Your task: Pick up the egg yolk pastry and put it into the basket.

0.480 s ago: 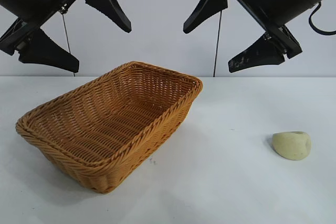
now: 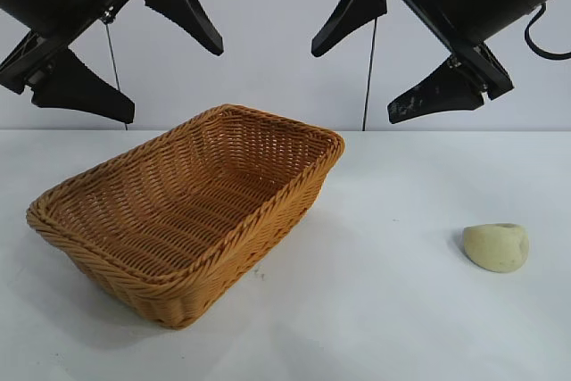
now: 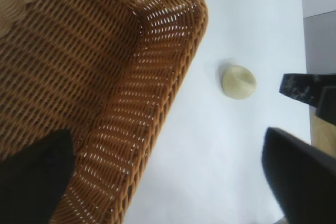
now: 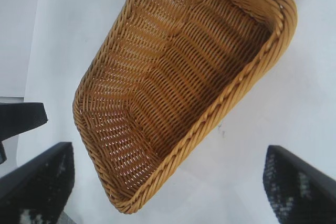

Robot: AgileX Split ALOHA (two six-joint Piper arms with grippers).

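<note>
So far we log nothing of the task as done. The small pale yellow-cream, dome-shaped egg yolk pastry [image 2: 496, 246] with its dented side lies on the white desk [image 2: 393, 310], toward the desk's right edge in the exterior view and well apart from the large rectangular orange-brown woven wicker basket [image 2: 268, 211], which sits toward the left edge with one corner turned to the front. We see nothing inside the basket in any of the three views; its woven floor is bare. The black left gripper [image 2: 125, 46] hangs high over the rear left of the desk, above the basket's far end, jaws spread wide and holding nothing. The black right gripper [image 2: 397, 51] hangs high over the rear right, also spread wide and empty, pointing down toward the desk's middle. Neither touches the pastry or the basket. From the left wrist view the pastry [image 3: 239, 82] lies just beyond the basket's braided rim [image 3: 178, 72], on bare desk. We judge the whole sequence remains: reach down to the pastry, close on it, lift, carry it across to the basket and release. The right arm looks the nearer of the two to the pastry, so we expect it to be the working arm, though that is only our reading.
</note>
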